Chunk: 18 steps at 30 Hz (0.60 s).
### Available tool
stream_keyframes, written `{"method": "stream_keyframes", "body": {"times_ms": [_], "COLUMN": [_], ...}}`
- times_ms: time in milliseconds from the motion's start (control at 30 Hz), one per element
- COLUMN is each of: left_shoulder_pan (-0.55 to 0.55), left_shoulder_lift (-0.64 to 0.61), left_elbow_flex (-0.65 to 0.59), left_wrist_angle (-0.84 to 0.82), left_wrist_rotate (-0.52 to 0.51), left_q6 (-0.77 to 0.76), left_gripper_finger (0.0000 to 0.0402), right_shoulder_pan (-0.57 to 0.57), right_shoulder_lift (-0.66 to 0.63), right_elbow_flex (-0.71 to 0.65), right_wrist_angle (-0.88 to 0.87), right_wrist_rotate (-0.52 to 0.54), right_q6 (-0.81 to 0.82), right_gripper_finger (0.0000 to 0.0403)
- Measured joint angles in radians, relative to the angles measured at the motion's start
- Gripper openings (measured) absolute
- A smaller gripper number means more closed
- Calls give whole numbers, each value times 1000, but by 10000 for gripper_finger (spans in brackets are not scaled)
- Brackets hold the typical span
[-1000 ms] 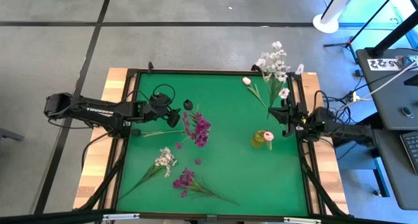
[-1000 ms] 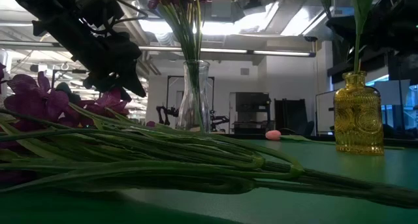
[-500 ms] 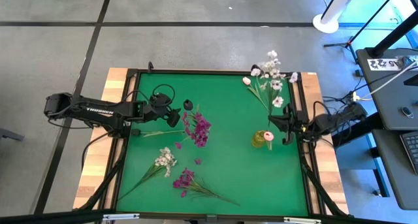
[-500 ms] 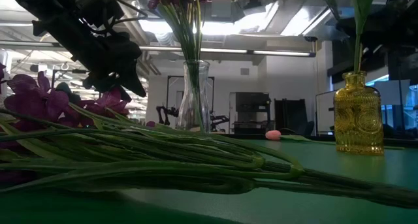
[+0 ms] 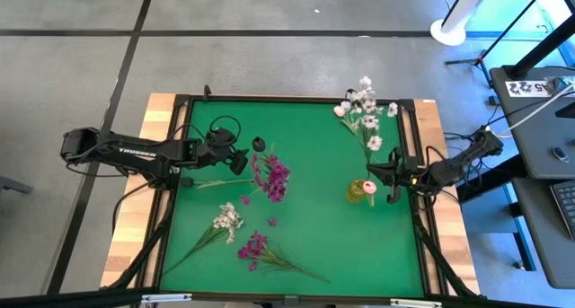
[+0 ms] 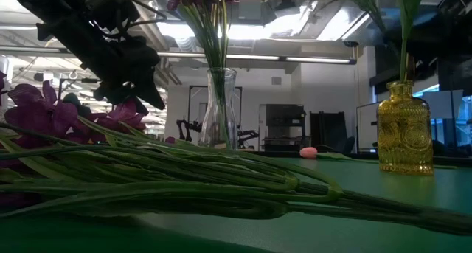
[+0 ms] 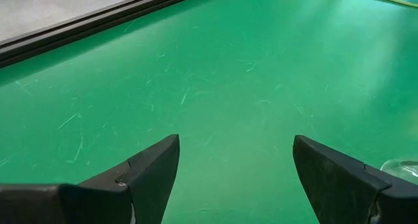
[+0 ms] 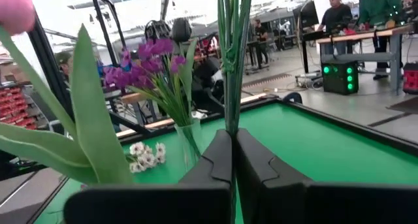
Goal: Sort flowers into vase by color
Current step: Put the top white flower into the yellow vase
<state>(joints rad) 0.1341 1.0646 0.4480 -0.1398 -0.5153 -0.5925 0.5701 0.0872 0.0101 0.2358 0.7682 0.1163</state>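
My right gripper (image 5: 391, 174) is shut on a white blossom spray (image 5: 365, 105) right beside the yellow vase (image 5: 357, 192), which holds a pink tulip (image 5: 368, 187). My left gripper (image 5: 239, 161) hangs open over bare mat next to the clear vase of magenta-purple flowers (image 5: 273, 175). A dark bud (image 5: 259, 145) lies on the mat near the left gripper. A white spray (image 5: 226, 220) and a purple spray (image 5: 255, 247) lie flat toward the near edge. A pink tulip bud (image 5: 340, 111) lies by the far edge. The low view shows both vases (image 6: 404, 127) (image 6: 219, 109) upright. My right gripper pinches the white spray's bundle of thin green stems (image 8: 230, 113) between its two shut fingers (image 8: 219, 159). The fingers lie across the stems, which rise upright above them. The blossoms (image 5: 365, 105) stand high over the far right corner; the stems' lower end is hidden by the gripper.
The green mat has a raised dark frame (image 5: 296, 99) with wooden table edges outside it. Bare mat lies in the middle and toward the near right (image 5: 359, 245). A long stem (image 5: 216, 182) lies on the mat by the left gripper. People and benches show beyond the table in the right wrist view.
My right gripper has moved a little toward the near edge, closer to the yellow vase, and its arm has swung up at the elbow. The held white spray has swung with it: its blossoms have shifted toward the table's left. The gripper stays shut on the stems.
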Motion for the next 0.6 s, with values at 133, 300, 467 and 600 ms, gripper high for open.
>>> {"method": "stream_keyframes", "body": {"times_ms": [133, 300, 467, 600], "left_shoulder_pan": [0, 0, 0, 0], "left_shoulder_lift": [0, 0, 0, 0], "left_elbow_flex": [0, 0, 6, 51], "left_wrist_angle": [22, 28, 27, 20], "left_wrist_rotate": [0, 0, 0, 0], "left_q6": [10, 19, 25, 74], "left_gripper_finger": [292, 292, 292, 292], "right_shoulder_pan": [0, 0, -1, -1], "right_shoulder_lift": [34, 80, 124, 140], "right_elbow_flex": [-1, -2, -2, -2], "right_wrist_angle": [23, 122, 122, 123], "right_wrist_rotate": [1, -9, -13, -17], "right_q6": [11, -18, 0, 9], "right_gripper_finger": [0, 0, 0, 0]}}
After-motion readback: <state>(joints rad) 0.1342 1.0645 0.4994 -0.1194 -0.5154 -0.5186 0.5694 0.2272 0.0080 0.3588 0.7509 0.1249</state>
